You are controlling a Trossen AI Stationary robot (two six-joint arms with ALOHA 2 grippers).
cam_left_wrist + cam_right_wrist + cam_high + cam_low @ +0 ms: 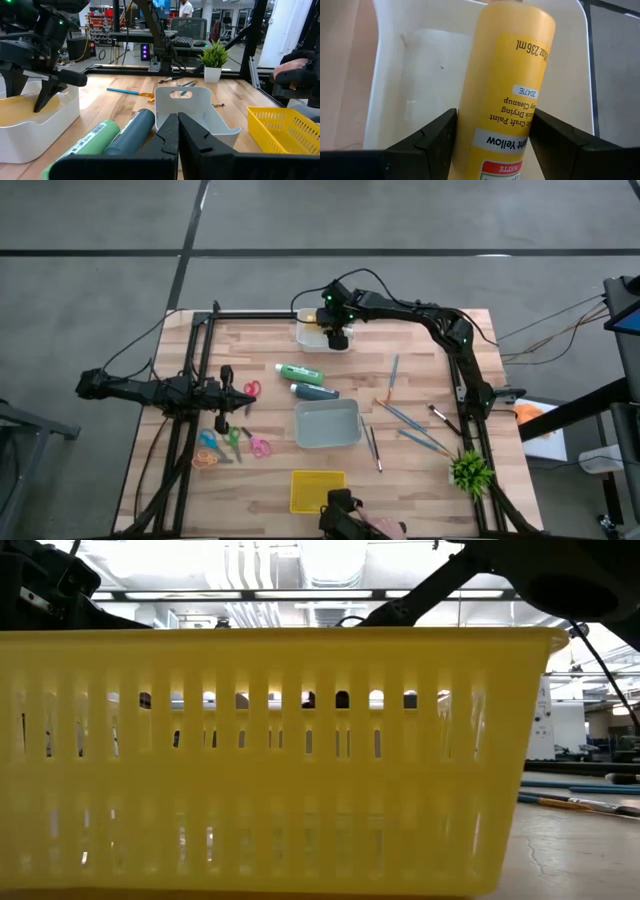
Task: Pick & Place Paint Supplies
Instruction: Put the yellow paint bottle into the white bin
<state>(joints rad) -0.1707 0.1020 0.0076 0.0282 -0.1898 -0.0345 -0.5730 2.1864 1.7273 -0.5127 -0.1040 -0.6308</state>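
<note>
The right gripper is clamped on the yellow tube, one finger pressed against each side of the tube body, with the jaws spread only as wide as the tube itself. The tube hangs in or just above the white bin; whether it touches the bin floor cannot be determined. In the high view, the right gripper is positioned over the white bin at the far edge of the table. The left gripper is fully closed, fingers pressed together, and holds nothing; it sits at the left side of the table, just beside the scissors. The green tube and the dark blue tube lie side by side near the table centre, just ahead of the grey bin. The brushes lie scattered on the right side of the table. The yellow basket stands at the near edge.
</note>
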